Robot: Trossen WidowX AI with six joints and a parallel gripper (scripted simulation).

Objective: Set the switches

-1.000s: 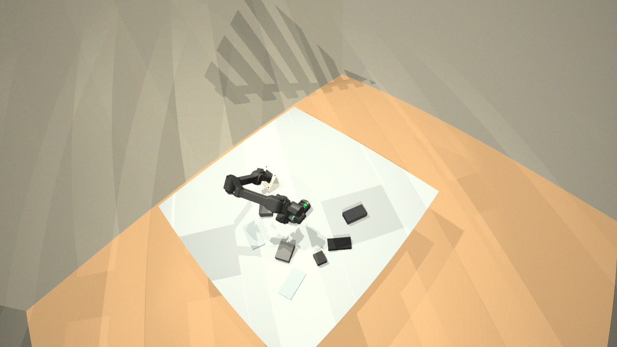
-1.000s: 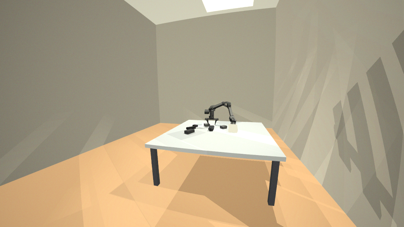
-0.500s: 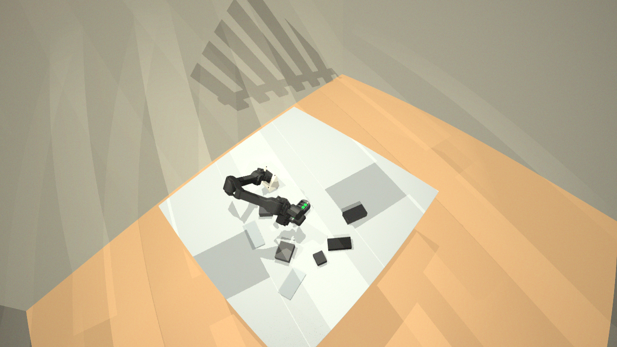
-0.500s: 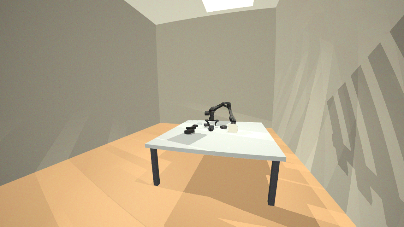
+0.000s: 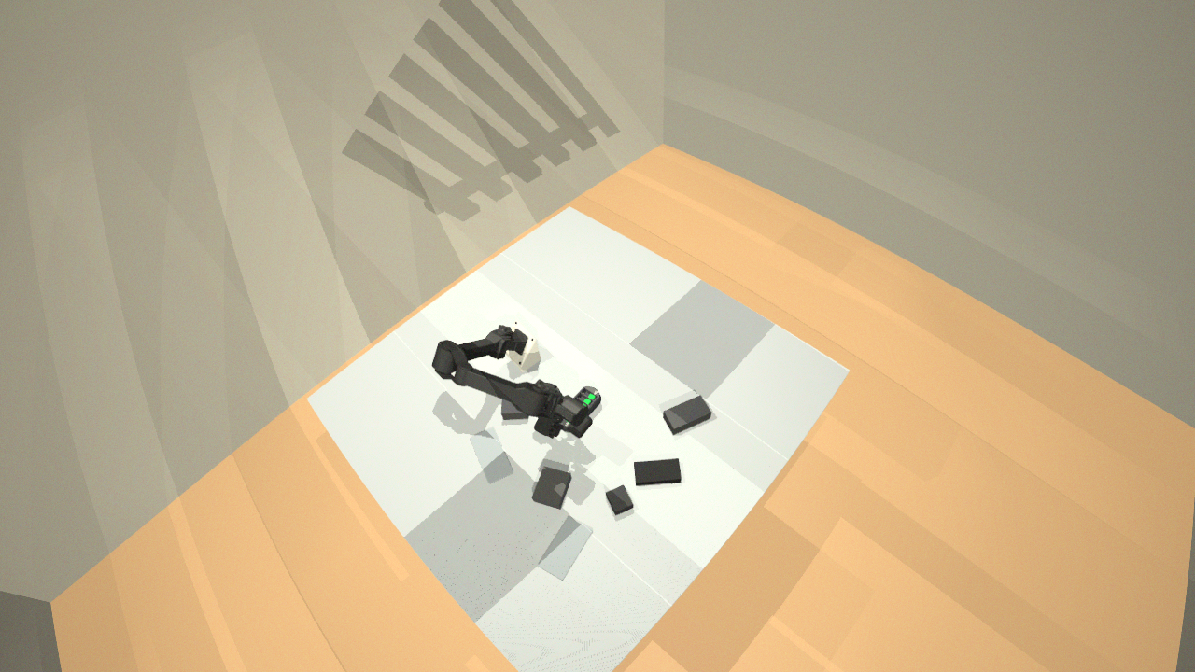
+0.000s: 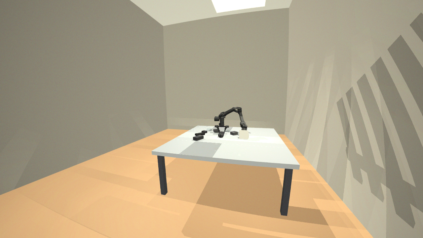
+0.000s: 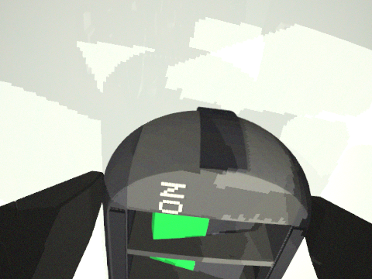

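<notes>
On the dark grey controller unit (image 5: pixel 594 394) (image 6: pixel 220 135) (image 7: pixel 174 155), white letters "ON" (image 7: pixel 172 198) are printed. They stand beside a green switch end (image 7: pixel 180 226).
</notes>
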